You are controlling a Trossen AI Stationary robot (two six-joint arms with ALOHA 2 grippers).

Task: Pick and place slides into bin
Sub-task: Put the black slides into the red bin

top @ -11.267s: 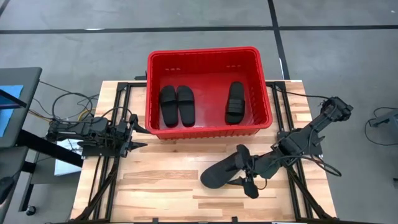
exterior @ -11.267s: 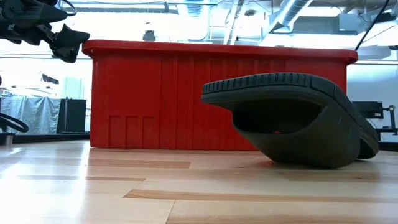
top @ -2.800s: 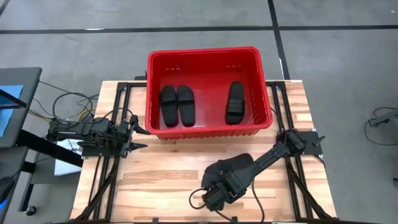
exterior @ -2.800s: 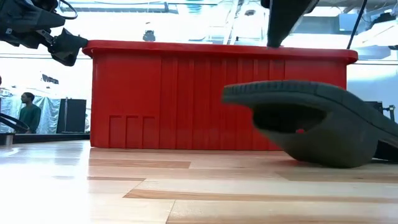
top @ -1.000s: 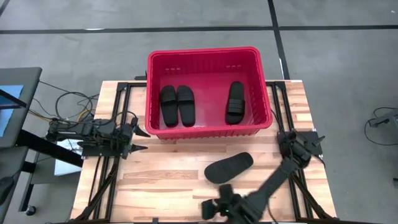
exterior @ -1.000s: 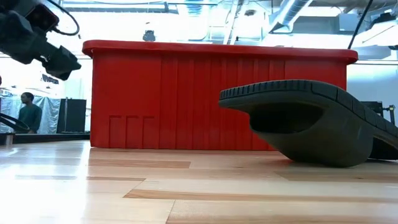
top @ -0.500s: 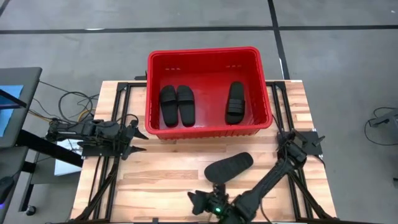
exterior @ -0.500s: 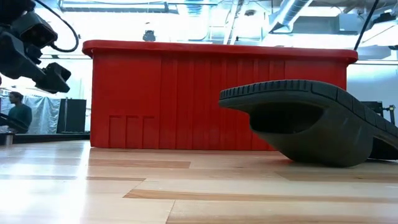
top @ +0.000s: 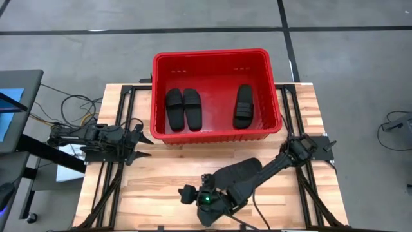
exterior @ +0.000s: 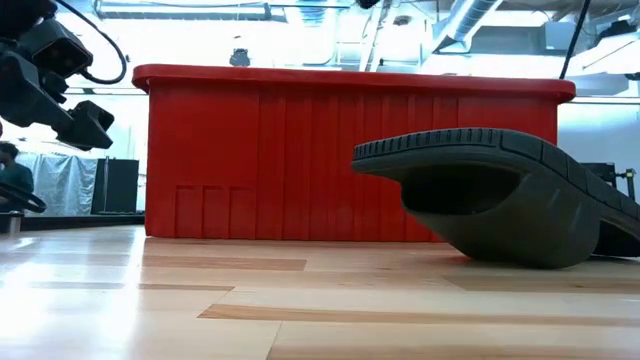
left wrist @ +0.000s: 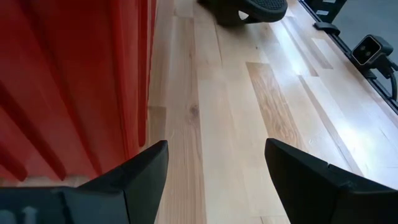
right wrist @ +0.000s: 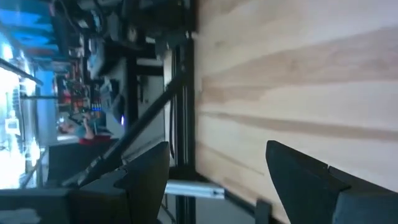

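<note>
Three slides already in the bin [top: 161, 61], last slide [top: 238, 173] lies on the table near it, so the right gripper [top: 193, 193], jaws apart and empty, needs to swing back and grab it.

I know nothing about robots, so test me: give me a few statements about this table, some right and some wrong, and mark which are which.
1. Three slides lie inside the red bin. True.
2. The fourth slide is in the bin too. False: it lies on the wooden table, in front of the bin.
3. The right end effector is gripping the fourth slide. False: it is open and empty, near the table's front edge, beside that slide.
4. The left end effector is open, at the bin's left front corner. True.
5. Seen from the low view, the slide on the table lies sole up. True.
</note>
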